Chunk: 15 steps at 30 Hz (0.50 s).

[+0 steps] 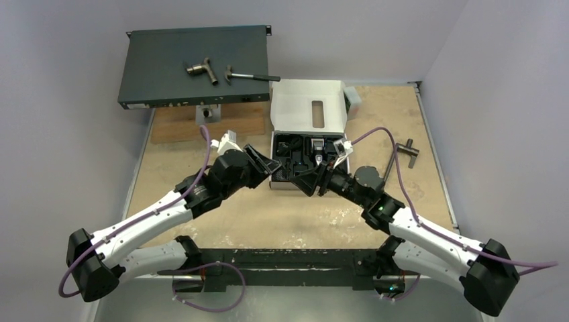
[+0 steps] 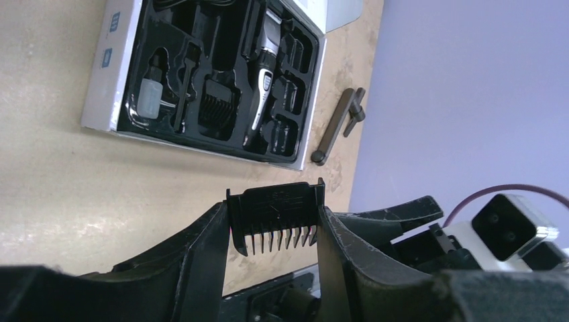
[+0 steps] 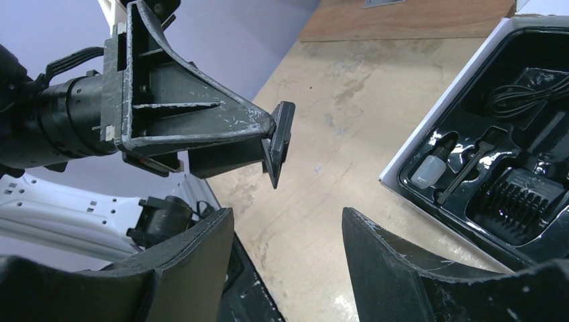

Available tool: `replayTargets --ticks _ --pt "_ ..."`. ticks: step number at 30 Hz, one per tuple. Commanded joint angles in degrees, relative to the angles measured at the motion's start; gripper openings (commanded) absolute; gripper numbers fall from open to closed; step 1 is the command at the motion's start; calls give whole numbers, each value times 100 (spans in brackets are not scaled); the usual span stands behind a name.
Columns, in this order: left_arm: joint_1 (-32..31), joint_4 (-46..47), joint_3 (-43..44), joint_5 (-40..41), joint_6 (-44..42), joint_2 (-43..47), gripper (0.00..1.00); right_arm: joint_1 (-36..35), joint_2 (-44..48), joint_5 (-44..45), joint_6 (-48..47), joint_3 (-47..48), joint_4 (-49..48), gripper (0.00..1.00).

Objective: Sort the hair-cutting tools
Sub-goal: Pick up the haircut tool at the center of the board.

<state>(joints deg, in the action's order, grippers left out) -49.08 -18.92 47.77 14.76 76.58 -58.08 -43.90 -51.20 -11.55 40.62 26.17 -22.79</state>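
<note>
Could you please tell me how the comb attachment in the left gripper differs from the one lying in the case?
The held comb attachment is clamped in the left gripper above the table; the seated comb rests in a moulded slot of the case. The held one is gripped by its two ends, teeth free; the seated one lies flat. Both are black and toothed.

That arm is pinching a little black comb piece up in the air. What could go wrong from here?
The left gripper holds the comb attachment only by its ends, so it might slip and drop onto the table. The open right gripper sits close by; a handover could knock the two together.
</note>
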Motion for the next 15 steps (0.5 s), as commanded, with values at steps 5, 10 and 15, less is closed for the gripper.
replayTargets --ticks 5,10,15 --pt "-150 -214 146 184 1259 77 0 -83 -328 -10 -315 119 -836 60" --pt "-188 -537 390 167 1587 -19 0 -94 -482 -51 -438 188 -942 60" --pt "-279 -522 509 176 1757 -134 0 -118 -695 -67 -480 317 -1099 58"
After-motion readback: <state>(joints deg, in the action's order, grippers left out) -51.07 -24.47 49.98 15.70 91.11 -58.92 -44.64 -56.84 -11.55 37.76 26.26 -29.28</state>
